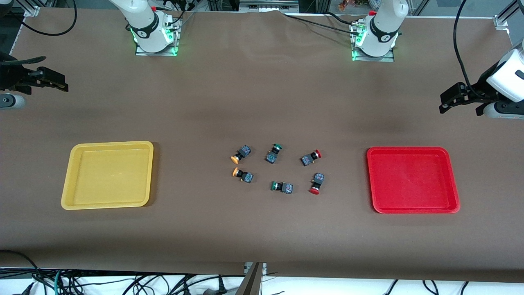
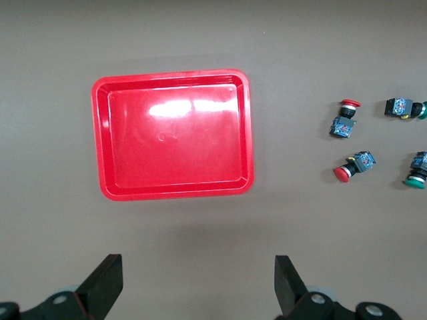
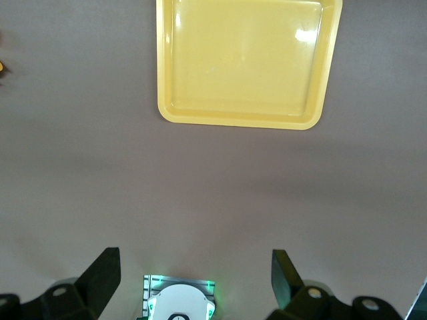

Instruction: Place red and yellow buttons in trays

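- The six switches lie in a loose ring mid-table, between the two trays; seen from the front camera, the ring's centre is my clock.
- Yellow buttons: one at about ten o'clock, the other at about eight, both toward the yellow tray at the right arm's end.
- Red buttons: one at about two o'clock, the other at about four, toward the red tray at the left arm's end.
- Green-capped switches: one at twelve, one at six.
- Left gripper hangs in the air over bare table near the red tray, well apart from every button; fingers spread wide, holding nothing.
- Right gripper hangs over bare table near the yellow tray, likewise well apart from the buttons; fingers spread wide, holding nothing.
- Both trays hold nothing.
- Cables trail along the table edge nearest the front camera.
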Robot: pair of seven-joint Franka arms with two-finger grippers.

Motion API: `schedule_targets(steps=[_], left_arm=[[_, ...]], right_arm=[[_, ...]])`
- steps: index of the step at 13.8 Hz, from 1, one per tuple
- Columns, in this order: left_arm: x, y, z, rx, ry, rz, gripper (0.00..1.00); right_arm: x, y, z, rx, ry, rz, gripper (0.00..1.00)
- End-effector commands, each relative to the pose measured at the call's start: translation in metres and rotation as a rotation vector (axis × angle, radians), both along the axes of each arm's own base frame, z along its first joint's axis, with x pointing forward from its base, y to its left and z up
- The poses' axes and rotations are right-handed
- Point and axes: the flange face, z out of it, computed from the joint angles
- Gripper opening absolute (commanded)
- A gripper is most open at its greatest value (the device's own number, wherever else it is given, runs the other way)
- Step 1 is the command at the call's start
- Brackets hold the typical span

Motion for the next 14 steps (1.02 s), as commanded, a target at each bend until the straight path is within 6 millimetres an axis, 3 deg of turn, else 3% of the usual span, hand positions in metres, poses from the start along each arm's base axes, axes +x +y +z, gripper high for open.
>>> schedule_targets(steps=[1,5,7,11,14], left_arm=[[0.003,-0.001,0.007,0.010,0.001,-0.024,1.00],[0.001,-0.041,0.017,-0.009,-0.018,-0.074,1.00],[-0.004,-0.077,0.016,-0.014,-0.016,-0.083,1.00],[-0.019,-0.175,0.002,-0.027,0.010,-0.025,1.00],[-0.020,-0.210,-0.019,-0.036,0.040,0.012,1.00]], right_arm=[[0.003,0.000,0.006,-0.007,-0.014,0.003,1.00],[0.004,-0.001,0.006,-0.006,-0.022,0.002,1.00],[0.004,0.004,0.007,-0.008,-0.023,-0.003,1.00],[0.004,0.010,0.007,-0.005,-0.024,0.009,1.00],[0.004,0.010,0.007,-0.007,-0.023,0.008,1.00]])
